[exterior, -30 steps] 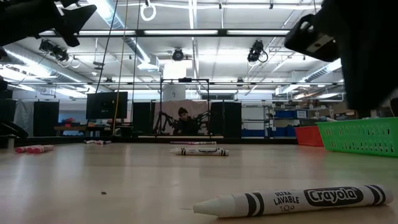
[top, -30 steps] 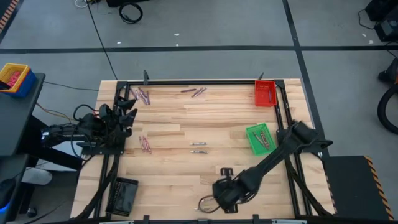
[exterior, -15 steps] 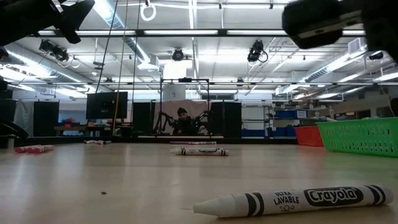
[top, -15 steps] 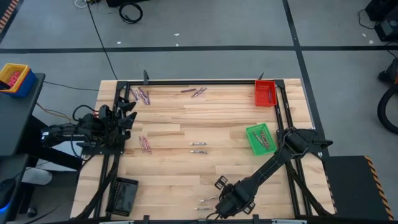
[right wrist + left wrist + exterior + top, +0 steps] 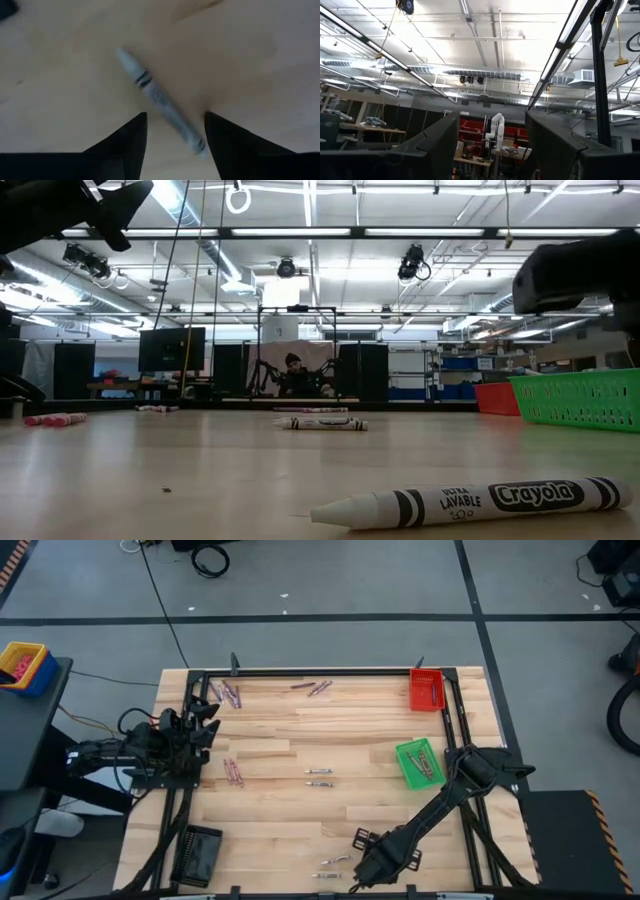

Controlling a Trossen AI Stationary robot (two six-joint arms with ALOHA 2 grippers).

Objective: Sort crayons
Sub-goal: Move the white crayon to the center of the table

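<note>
Crayons lie scattered on the wooden table (image 5: 270,820): purplish ones (image 5: 230,693) and maroon ones (image 5: 316,688) at the far side, reddish ones (image 5: 233,772) at the left, and two pale grey ones (image 5: 318,776) in the middle. Two more pale grey crayons (image 5: 333,866) lie near the front edge. My right gripper (image 5: 360,858) hangs open just above another, to the right of these. That crayon (image 5: 160,100) lies flat on the wood, slanting between the fingers (image 5: 125,145) and apart from them. My left gripper (image 5: 208,712) waits open at the table's left edge, pointing upward (image 5: 492,150).
A red tray (image 5: 426,690) stands at the far right corner, a green tray (image 5: 418,762) at the right edge and a black tray (image 5: 200,853) at the near left. In the low view a grey crayon (image 5: 470,502) lies close in front, and my right arm (image 5: 580,275) hangs at the upper right.
My right gripper has opened and shifted a little toward the table's right edge. The two pale grey crayons near the front edge, partly hidden under it a second ago, now lie in plain view on the wood.
</note>
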